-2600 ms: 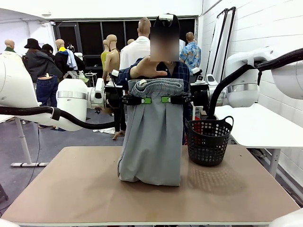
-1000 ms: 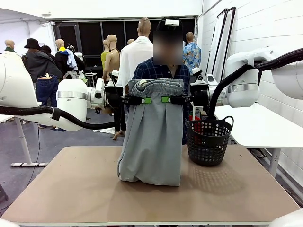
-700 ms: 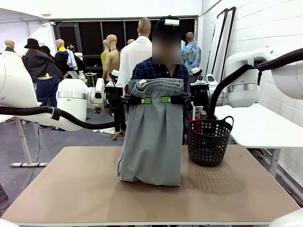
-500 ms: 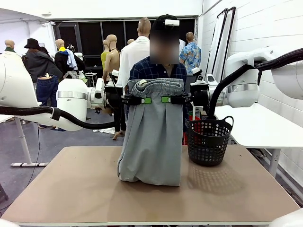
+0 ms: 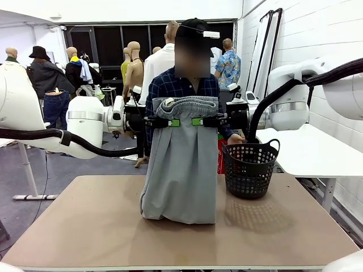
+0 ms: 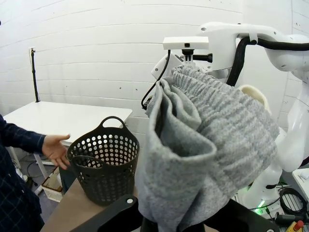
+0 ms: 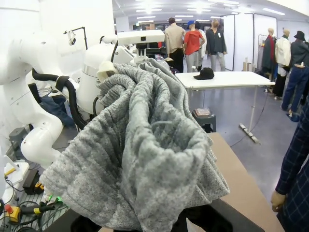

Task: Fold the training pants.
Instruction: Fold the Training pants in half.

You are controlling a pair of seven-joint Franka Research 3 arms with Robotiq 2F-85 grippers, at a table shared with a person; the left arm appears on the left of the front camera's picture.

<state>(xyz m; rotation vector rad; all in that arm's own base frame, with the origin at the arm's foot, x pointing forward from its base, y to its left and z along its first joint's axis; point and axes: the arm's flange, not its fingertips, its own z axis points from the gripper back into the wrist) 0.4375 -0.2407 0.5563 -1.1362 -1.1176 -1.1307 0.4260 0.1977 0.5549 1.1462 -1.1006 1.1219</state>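
The light grey training pants [image 5: 182,170] hang upright over the middle of the brown table [image 5: 102,238], their lower end bunched on the tabletop. My left gripper [image 5: 172,121] is shut on the gathered waistband from the left and my right gripper [image 5: 199,121] is shut on it from the right, both about chest high. The waistband bunches up above the green pads. In the left wrist view the grey cloth [image 6: 203,145] fills the space between my fingers, and in the right wrist view the same cloth [image 7: 145,145] covers my fingers.
A black mesh basket [image 5: 249,168] stands on the table's right side, close to the pants. A person in a dark plaid shirt [image 5: 170,85] stands behind the pants, one hand [image 5: 236,137] at the basket's rim. A white table [image 5: 306,150] stands at the right.
Both grippers are starting to move slightly down with the pants. The person behind has lowered the raised hand and now reaches toward the basket's rim.
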